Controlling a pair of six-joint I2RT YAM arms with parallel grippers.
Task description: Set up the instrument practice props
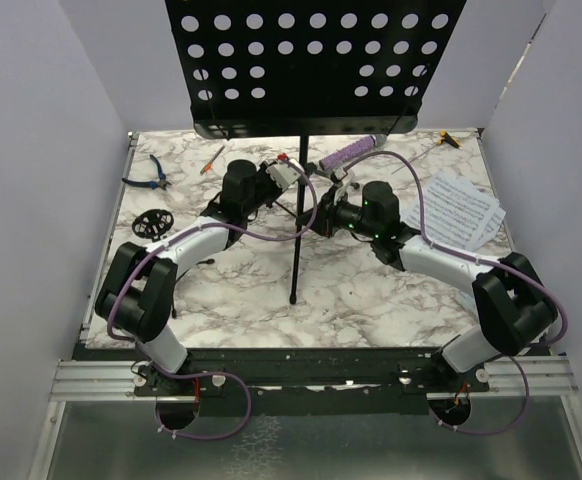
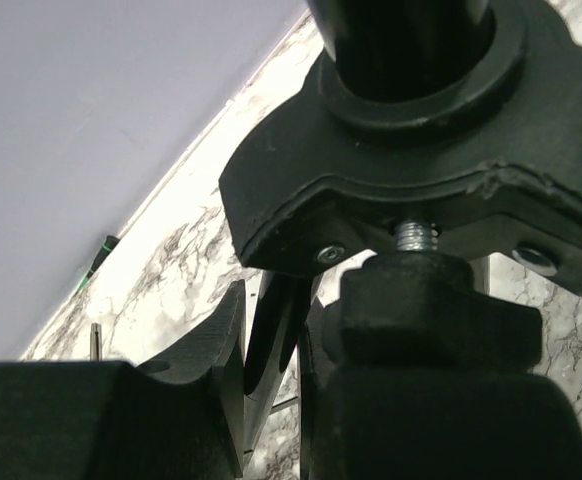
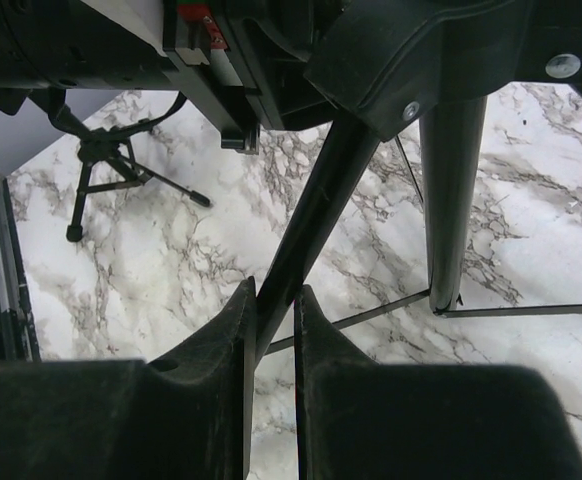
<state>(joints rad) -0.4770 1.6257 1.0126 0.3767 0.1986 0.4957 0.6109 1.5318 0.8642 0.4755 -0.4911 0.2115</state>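
The music stand (image 1: pixel 311 112) stands upright on the middle of the desk (image 1: pixel 371 290) with an arm on each side of its pole, equally near: the right gripper (image 3: pixel 271 300) has its jaws pinched narrow on one slanted leg (image 3: pixel 316 210), the left gripper (image 2: pixel 271 325) has its jaws narrow on another, and both legs run down and outward.

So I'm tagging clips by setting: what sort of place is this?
Probably a robot lab test cell: plain pale walls box in a marble-pattern tabletop, with an aluminium rail along its near edge.

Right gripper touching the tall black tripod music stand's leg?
Touching. Right wrist view: the right gripper has its jaws closed flush on the stand's slanted leg, no gap.
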